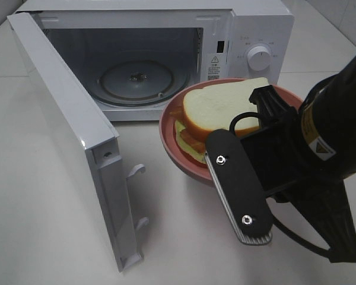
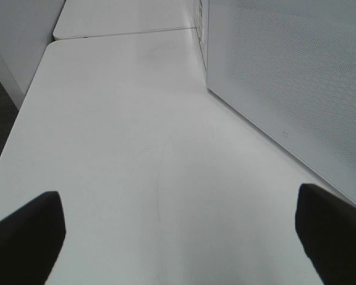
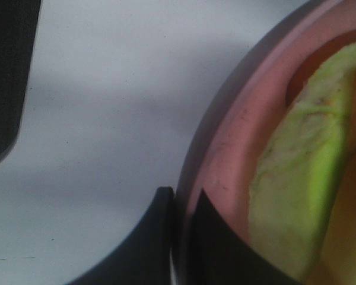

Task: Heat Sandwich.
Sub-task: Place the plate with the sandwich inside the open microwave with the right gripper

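The sandwich (image 1: 216,107) of white bread with green-yellow filling lies on a round pink plate (image 1: 177,155), in front of the open microwave (image 1: 258,27). My right gripper (image 1: 216,173) is shut on the plate's near rim. In the right wrist view its two fingertips (image 3: 160,237) pinch the pink rim (image 3: 225,154), with the sandwich filling (image 3: 296,196) just inside. The plate seems raised a little off the table. My left gripper (image 2: 178,243) is open and empty over bare table, outside the microwave door (image 2: 296,77). It is out of the exterior high view.
The microwave door (image 1: 71,130) stands swung out to the left, its edge near the plate. A glass turntable (image 1: 136,80) lies in the cavity. The control knob (image 1: 261,58) is on the right panel. The white table (image 1: 41,225) surrounds it all.
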